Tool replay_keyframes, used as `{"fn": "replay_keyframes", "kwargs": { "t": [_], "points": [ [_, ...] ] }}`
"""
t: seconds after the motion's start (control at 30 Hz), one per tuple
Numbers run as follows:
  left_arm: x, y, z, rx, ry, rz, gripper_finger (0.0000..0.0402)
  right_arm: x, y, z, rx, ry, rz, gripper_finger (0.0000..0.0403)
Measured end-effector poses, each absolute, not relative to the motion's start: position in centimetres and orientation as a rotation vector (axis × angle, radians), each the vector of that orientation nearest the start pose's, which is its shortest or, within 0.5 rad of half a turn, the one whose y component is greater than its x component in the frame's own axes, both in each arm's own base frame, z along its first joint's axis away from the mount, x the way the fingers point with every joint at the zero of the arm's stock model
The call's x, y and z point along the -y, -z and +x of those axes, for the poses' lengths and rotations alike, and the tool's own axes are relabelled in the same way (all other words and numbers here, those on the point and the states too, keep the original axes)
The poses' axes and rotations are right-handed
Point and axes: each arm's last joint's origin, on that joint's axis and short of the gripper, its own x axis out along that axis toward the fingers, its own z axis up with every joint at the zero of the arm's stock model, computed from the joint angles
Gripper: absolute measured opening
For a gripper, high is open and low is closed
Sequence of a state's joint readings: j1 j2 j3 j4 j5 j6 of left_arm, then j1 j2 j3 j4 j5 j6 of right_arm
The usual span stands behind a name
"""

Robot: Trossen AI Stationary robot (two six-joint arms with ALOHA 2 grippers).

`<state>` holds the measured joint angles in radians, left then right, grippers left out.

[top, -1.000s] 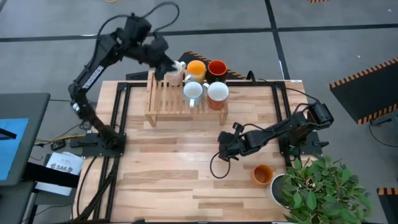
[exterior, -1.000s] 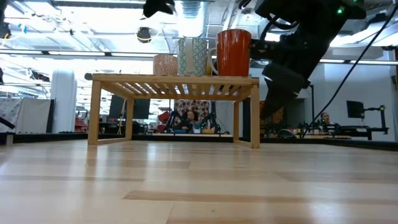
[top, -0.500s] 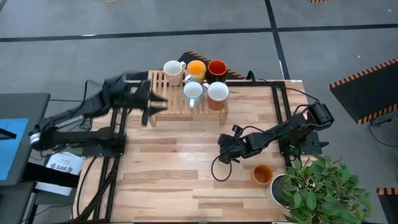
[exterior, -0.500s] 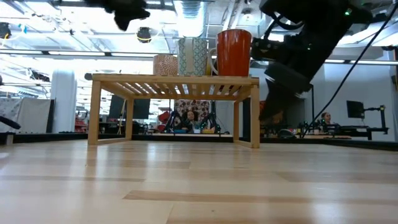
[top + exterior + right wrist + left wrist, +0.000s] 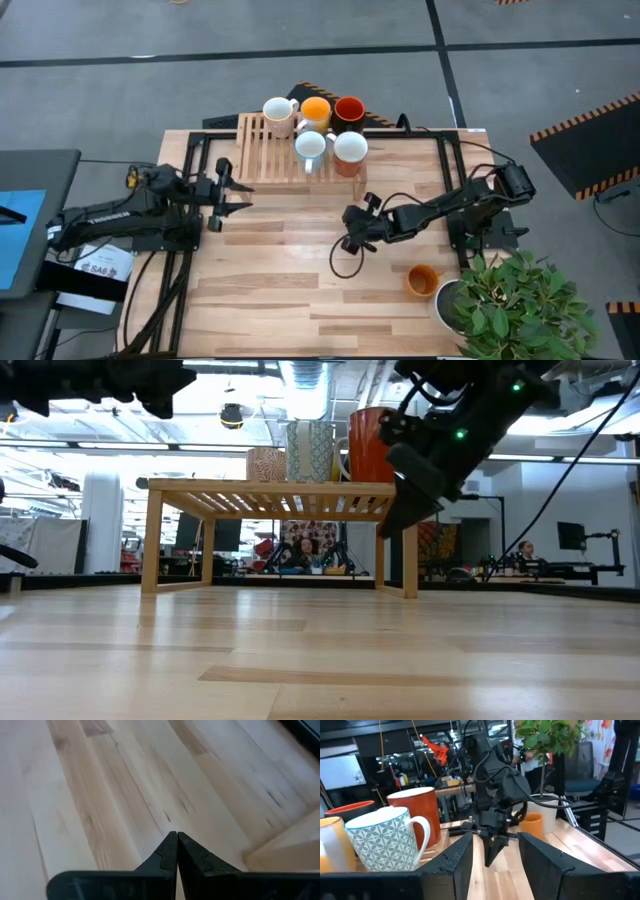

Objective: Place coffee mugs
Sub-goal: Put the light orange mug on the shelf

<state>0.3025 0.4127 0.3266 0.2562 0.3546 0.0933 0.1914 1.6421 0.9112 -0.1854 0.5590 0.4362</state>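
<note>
A wooden slatted rack (image 5: 268, 155) stands at the table's far side. Five mugs stand on it by their bases: cream (image 5: 277, 113), orange (image 5: 315, 110), red (image 5: 349, 108), patterned white (image 5: 311, 146) and white-rimmed (image 5: 350, 148). A second orange mug (image 5: 422, 279) stands on the table near the plant. My left gripper (image 5: 236, 195) hangs open at the rack's near-left corner, holding nothing. My right gripper (image 5: 350, 235) is shut and empty, low over bare wood just near of the rack's right end (image 5: 176, 851).
A green potted plant (image 5: 515, 300) fills the table's near-right corner, its white pot (image 5: 547, 810) beside the orange mug (image 5: 531, 825). A black cable loops under the right arm (image 5: 345, 265). Bare wood spans the table's middle and near left. People show in the room behind the rack.
My left arm has drawn away from the cream mug at the rack's far-left end, swinging down toward the table's left and near side; the mug stays on the rack. My right gripper has shifted a little toward the rack.
</note>
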Motion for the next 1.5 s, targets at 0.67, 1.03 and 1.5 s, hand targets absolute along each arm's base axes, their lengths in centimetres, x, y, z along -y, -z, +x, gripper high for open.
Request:
{"fn": "replay_keyframes", "kwargs": {
  "t": [0.67,1.03,1.5],
  "points": [
    [-2.6,-25.8,11.8,0.153,0.044,0.173,0.0147,-7.3,-21.8,28.1,-1.484,0.32,0.504,0.0031],
    [-2.6,-25.8,11.8,0.154,0.042,0.181,0.0147,-9.4,-22.7,25.2,-1.695,0.388,0.588,0.0031],
    [-2.6,-25.8,11.8,0.154,0.041,0.181,0.0147,-11.2,-25.5,23.1,-1.61,0.487,0.785,0.003]
  ]
}}
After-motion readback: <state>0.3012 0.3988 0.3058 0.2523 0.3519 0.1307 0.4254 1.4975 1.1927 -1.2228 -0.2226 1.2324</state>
